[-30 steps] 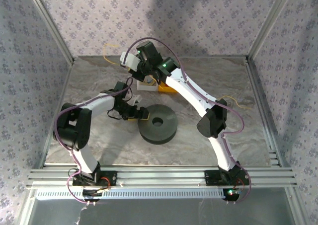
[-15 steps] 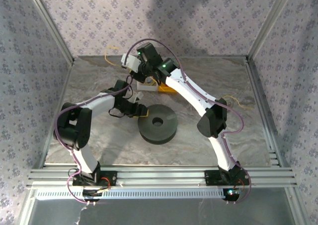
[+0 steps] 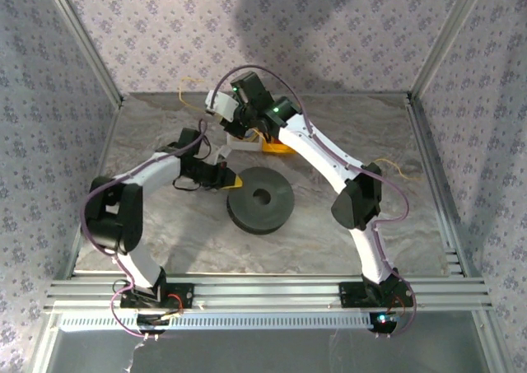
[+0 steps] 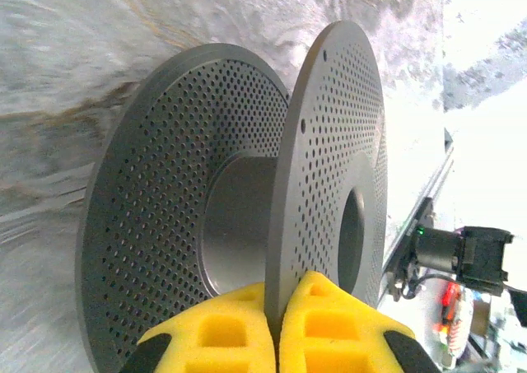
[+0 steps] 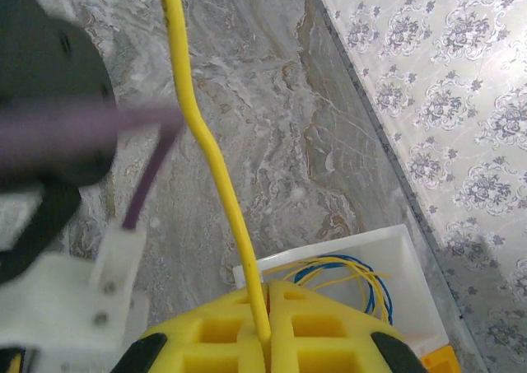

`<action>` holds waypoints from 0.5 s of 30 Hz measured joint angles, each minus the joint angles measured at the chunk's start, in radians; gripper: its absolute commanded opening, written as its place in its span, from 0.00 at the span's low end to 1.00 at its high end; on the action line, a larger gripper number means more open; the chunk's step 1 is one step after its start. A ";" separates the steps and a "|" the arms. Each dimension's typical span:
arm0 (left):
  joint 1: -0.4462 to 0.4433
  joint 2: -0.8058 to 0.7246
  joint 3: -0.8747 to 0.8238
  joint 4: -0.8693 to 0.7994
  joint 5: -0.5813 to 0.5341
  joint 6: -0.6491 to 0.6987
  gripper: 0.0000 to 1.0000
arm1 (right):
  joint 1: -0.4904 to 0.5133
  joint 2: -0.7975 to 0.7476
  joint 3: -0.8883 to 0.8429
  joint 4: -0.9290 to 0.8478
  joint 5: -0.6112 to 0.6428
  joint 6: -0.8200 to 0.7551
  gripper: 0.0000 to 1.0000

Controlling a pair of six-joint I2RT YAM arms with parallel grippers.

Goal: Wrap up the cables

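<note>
You have two arms at work, one spool and one box on the table (image 3: 165, 134).

Your left gripper (image 4: 276, 307) is closed tight on the spool (image 4: 206, 216). Its two yellow pads pinch the rim of the nearer flange, one pad on each face. The spool is dark grey with two perforated flanges and a plain hub between them, and nothing is wound on the hub. From above it lies tilted near the middle of the table, with the left gripper at its left edge.

Your right gripper (image 5: 265, 328) is closed on the cord (image 5: 216, 167). The single yellow strand is nipped between the two pads and runs up and away from them with a slight kink. From above, this gripper hangs over the far part of the table, beyond the spool.

Just under the right gripper sits the white box (image 5: 416, 286), which is open-topped. Inside it are loops of thin yellow wire and thin blue wire, but you cannot count the strands. An open yellow bin (image 3: 277, 149) touches the box's right side.

From above, two more bits of yellow strand show, one by the far wall and one near the right arm's elbow. You cannot tell whether they join the held cord.
</note>
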 measured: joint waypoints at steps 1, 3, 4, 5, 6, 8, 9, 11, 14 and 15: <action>0.008 -0.024 0.008 -0.034 -0.028 0.012 0.00 | 0.000 -0.004 -0.006 0.002 0.000 0.000 0.00; 0.020 -0.075 0.043 -0.111 -0.099 0.043 0.00 | 0.000 -0.011 -0.012 0.003 0.000 0.000 0.00; 0.022 -0.107 0.068 -0.153 -0.146 0.060 0.00 | 0.000 -0.013 -0.013 0.004 0.000 0.000 0.00; 0.022 -0.130 0.090 -0.185 -0.183 0.074 0.00 | 0.000 -0.013 -0.013 0.005 0.000 0.001 0.00; 0.021 -0.162 0.124 -0.228 -0.234 0.091 0.00 | 0.000 -0.014 -0.013 0.005 -0.001 0.003 0.00; 0.019 -0.211 0.183 -0.293 -0.331 0.120 0.00 | 0.000 -0.014 -0.014 0.005 -0.005 0.005 0.00; 0.019 -0.232 0.208 -0.317 -0.383 0.132 0.00 | 0.000 -0.014 -0.014 0.005 -0.010 0.008 0.00; 0.021 -0.260 0.242 -0.358 -0.506 0.154 0.00 | 0.000 -0.014 -0.014 0.008 -0.019 0.012 0.00; 0.033 -0.260 0.267 -0.409 -0.643 0.164 0.00 | 0.001 -0.014 -0.014 0.013 -0.030 0.018 0.00; 0.033 -0.255 0.268 -0.417 -0.669 0.164 0.00 | 0.002 -0.014 -0.014 0.012 -0.033 0.018 0.00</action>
